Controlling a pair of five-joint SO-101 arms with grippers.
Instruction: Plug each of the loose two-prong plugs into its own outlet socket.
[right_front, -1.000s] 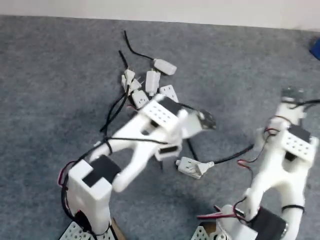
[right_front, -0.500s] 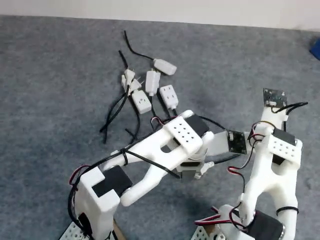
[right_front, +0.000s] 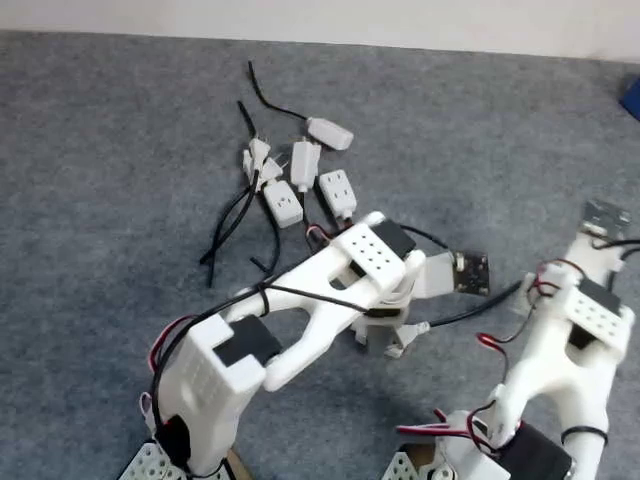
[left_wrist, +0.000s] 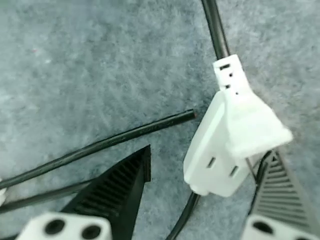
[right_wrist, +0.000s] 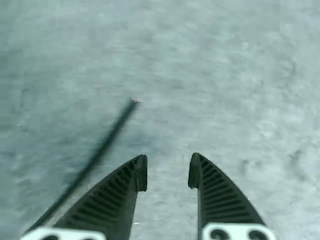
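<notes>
- Loose two-prong plugs (right_front: 304, 158) are pictured heaped with two outlet sockets (right_front: 283, 203) on the grey carpet (right_front: 100, 200), not yet plugged in.
- A corded socket (left_wrist: 215, 165) with a corded plug lying over it is straddled by the left gripper (left_wrist: 210, 152), jaws spread wide, apparently so it can be seized.
- The right gripper (right_wrist: 167, 170), narrowly parted and empty, is held above bare carpet beside a black cable (right_wrist: 100, 145).

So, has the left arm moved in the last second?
Yes. The left arm swung away from the plug cluster, toward the socket and plug, which its open gripper straddles.
</notes>
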